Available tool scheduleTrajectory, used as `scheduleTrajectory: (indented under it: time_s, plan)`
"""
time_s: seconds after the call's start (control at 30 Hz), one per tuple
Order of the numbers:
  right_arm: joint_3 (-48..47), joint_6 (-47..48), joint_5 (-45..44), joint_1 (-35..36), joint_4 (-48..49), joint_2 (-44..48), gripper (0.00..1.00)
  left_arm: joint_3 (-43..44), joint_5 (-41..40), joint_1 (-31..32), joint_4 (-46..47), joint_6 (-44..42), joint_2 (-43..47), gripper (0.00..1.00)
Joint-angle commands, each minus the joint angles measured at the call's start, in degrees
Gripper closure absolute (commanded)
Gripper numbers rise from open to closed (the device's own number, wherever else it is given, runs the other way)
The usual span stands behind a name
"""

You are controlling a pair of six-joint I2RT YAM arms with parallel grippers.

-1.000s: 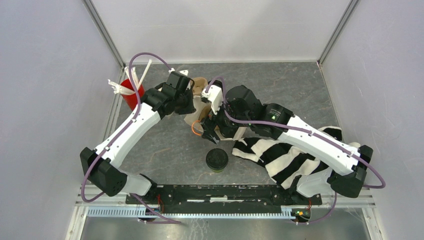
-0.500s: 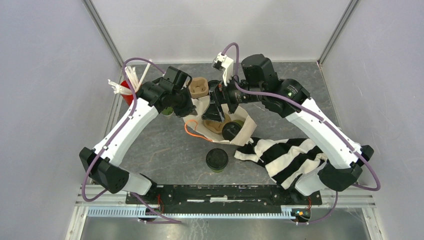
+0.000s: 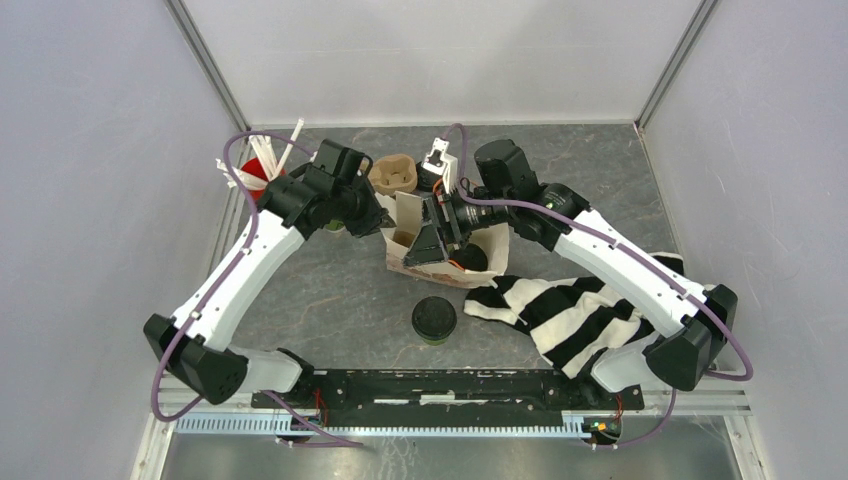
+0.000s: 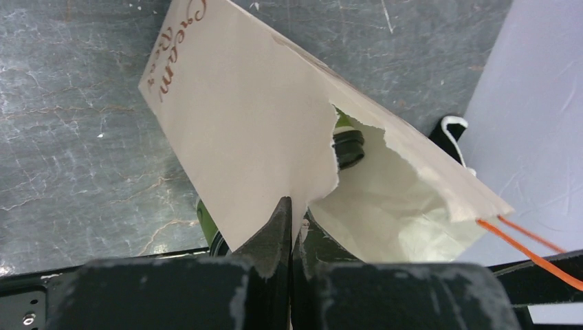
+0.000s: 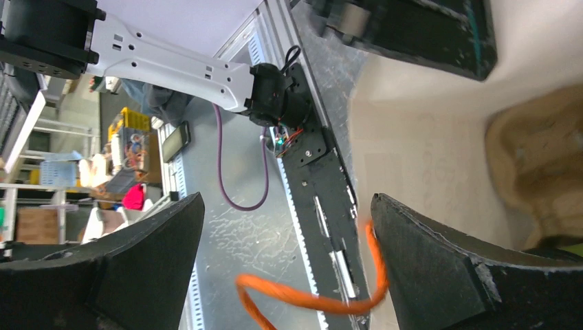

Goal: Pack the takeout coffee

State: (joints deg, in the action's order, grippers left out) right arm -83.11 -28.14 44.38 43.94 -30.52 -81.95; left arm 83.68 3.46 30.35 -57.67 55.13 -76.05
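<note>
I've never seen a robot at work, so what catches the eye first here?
A cream paper bag sits mid-table: the left gripper pinches its torn edge, and the right gripper gapes open by its orange handle. Nearer the arm bases stands a black-lidded green cup; a striped cloth lies at right.

- Your left jaws are pinched on the torn edge of the paper bag, so that arm blocks the bag's left side.
- Your right jaws stand wide at the bag's mouth, and the orange handle crosses the gap between them.
- A lidded cup stands just in front of the bag, with bare tabletop to its left.
- The striped cloth covers the front right.
- The red cup and the pulp carrier crowd the back left.
</note>
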Motion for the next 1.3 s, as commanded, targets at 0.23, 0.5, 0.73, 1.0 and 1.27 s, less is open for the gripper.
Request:
scheduleTrajectory:
  time_s: [0.23,0.5,0.73,1.0,1.27]
  plan:
    - [11.85,-13.46,16.68,-3.70,16.70,8.34,0.02,-3.63,-6.32,-0.28,6.48,4.35,5.88,0.98]
    - [14.16,-7.24,19.49,-3.88,11.44,9.82,0.02,-4.69,-8.31,-0.44,7.71,3.33,7.79,0.98]
    - [4.41,11.87,19.21,-3.82,-8.50,5.85,0.02,-3.69,-9.45,-0.86,6.56,1.06,7.62,0.98]
    - [-0.75,17.33,8.78,-3.98,-16.86,5.49,0.02,-3.87,-10.09,-2.06,5.46,-1.88,7.56,0.98]
    - [-5.81,20.20,-5.55,-4.17,-24.76,6.63,0.02,-5.51,-10.46,-2.66,5.18,-2.25,8.20,0.98]
